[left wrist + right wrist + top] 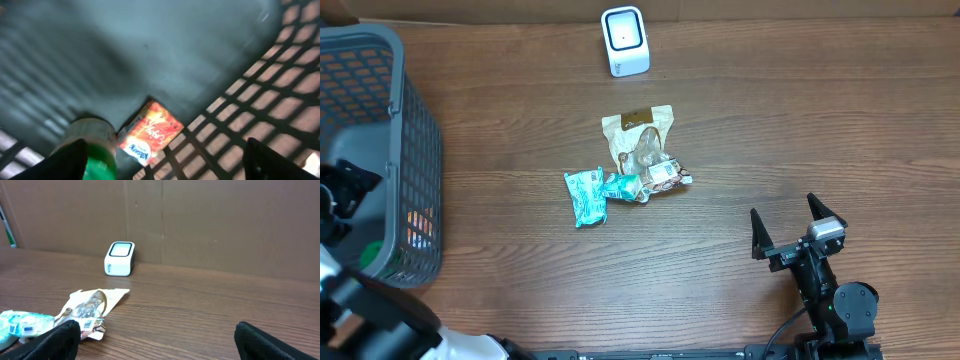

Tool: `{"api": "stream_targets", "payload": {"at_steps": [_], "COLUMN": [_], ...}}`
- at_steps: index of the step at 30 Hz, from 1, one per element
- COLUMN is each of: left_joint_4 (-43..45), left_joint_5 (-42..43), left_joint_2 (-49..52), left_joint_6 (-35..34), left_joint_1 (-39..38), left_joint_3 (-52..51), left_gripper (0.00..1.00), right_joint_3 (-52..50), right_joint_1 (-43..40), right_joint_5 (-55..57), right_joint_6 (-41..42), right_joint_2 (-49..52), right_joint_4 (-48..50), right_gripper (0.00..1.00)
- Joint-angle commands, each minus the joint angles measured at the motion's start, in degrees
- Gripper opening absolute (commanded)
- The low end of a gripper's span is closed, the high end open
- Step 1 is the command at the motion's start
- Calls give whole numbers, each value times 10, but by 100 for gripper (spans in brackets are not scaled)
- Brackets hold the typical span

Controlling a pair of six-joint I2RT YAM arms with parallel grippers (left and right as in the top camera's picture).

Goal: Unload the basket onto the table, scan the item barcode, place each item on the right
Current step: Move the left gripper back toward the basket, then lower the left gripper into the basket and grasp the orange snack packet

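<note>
Item: 1 orange sachet (150, 131), flat on floor of grey basket (420, 150), just beside green-capped bottle (92, 150).
Handling, judged: light, soft, crinkly film, likely slippery; best pinched at free edge, away from bottle.
Markings: white script and blue-white oval logo, unreadable; no barcode visible on upper face.
Left gripper (162, 155): jaws spread, empty, over sachet.
Right gripper (784, 212): jaws spread wide, empty, well apart from white scanner (624, 41).

Overhead: bright, even light; wooden table (770, 120) sharp, grain crisp, faint soft shadows. Left wrist: dim inside basket (150, 50), heavy motion blur, orange packet (150, 132) fairly sharp, mesh bars soft, glare spot upper right. Right wrist: evenly lit, well focused; bottom corners dark, blurred.
</note>
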Motion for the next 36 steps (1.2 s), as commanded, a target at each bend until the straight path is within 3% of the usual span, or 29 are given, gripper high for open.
{"api": "stream_targets", "payload": {"at_steps": [1, 14, 23, 36], "left_joint_4": [3, 10, 66, 119], "left_joint_5": [32, 26, -45, -57], "left_joint_2": [37, 86, 86, 86], "left_joint_6": [64, 100, 100, 91], "left_joint_1": [-3, -23, -53, -57], "left_joint_3": [-7, -28, -83, -143], "left_gripper": [76, 66, 63, 50], "right_joint_3": [-6, -6, -6, -6], "right_joint_1": [-2, -2, -2, -2], "right_joint_5": [8, 8, 8, 8], "right_joint_6": [2, 2, 2, 2], "right_joint_2": [-6, -6, -6, -6], "right_joint_4": [2, 2, 2, 2], "right_gripper": [100, 100, 100, 100]}}
